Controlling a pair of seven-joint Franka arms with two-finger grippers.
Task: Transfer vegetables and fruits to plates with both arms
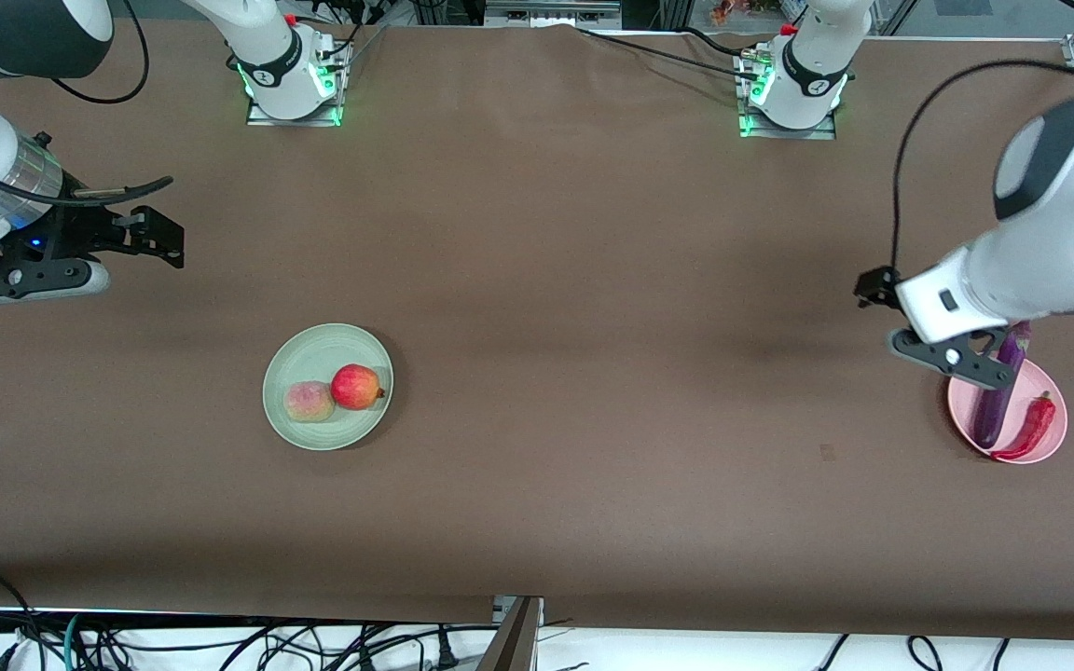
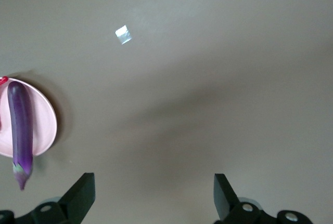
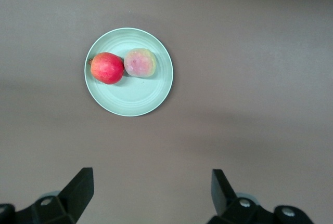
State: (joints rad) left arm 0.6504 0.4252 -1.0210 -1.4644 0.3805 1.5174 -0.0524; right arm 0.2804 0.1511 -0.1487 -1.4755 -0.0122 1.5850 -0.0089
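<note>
The pale green plate (image 1: 313, 349) holds the red apple-like fruit (image 1: 356, 387) and the paler peach-like fruit (image 1: 309, 402) side by side; they also show in the right wrist view, plate (image 3: 135, 102), red fruit (image 3: 106, 68), peach (image 3: 140, 63). The pink plate (image 1: 1040, 380) toward the left arm's end holds the purple eggplant (image 1: 996, 410) and the red chili (image 1: 1031, 429). The eggplant (image 2: 21, 125) overhangs the pink plate (image 2: 46, 122). My left gripper (image 1: 875, 287) is open and empty, up beside the pink plate. My right gripper (image 1: 169, 240) is open and empty, up over bare table.
The brown table cover (image 1: 593, 373) stretches between the two plates. A small pale patch (image 2: 123, 34) lies on it near the pink plate. The arm bases (image 1: 293, 75) stand along the edge farthest from the front camera. Cables (image 1: 220, 643) hang at the nearest edge.
</note>
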